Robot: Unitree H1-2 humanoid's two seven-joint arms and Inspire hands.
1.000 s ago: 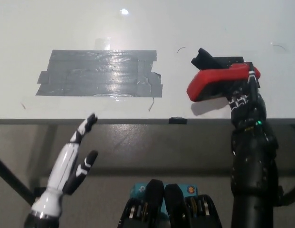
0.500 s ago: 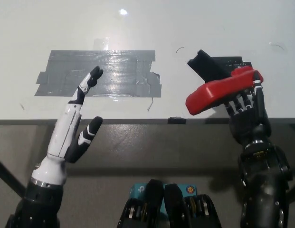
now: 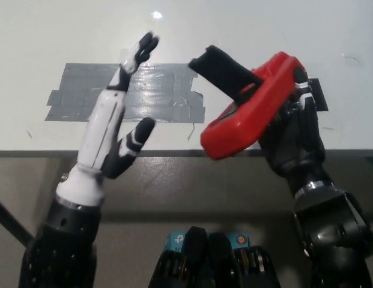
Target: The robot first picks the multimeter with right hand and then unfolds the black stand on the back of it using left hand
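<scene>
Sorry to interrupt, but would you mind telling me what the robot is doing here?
The black right hand holds a red-cased multimeter tilted above the white table's front edge, its black stand sticking out at the top. The white left hand is open beside it, not touching the stand, above a patch of grey tape.

It looks like a lab: a plain white table [image 3: 48, 36] carries a grey duct-tape patch [image 3: 168, 96].

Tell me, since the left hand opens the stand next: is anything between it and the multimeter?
Nothing visible. The open left hand is raised beside the red multimeter held by the right hand, only bare gap between; the black stand juts toward it.
</scene>
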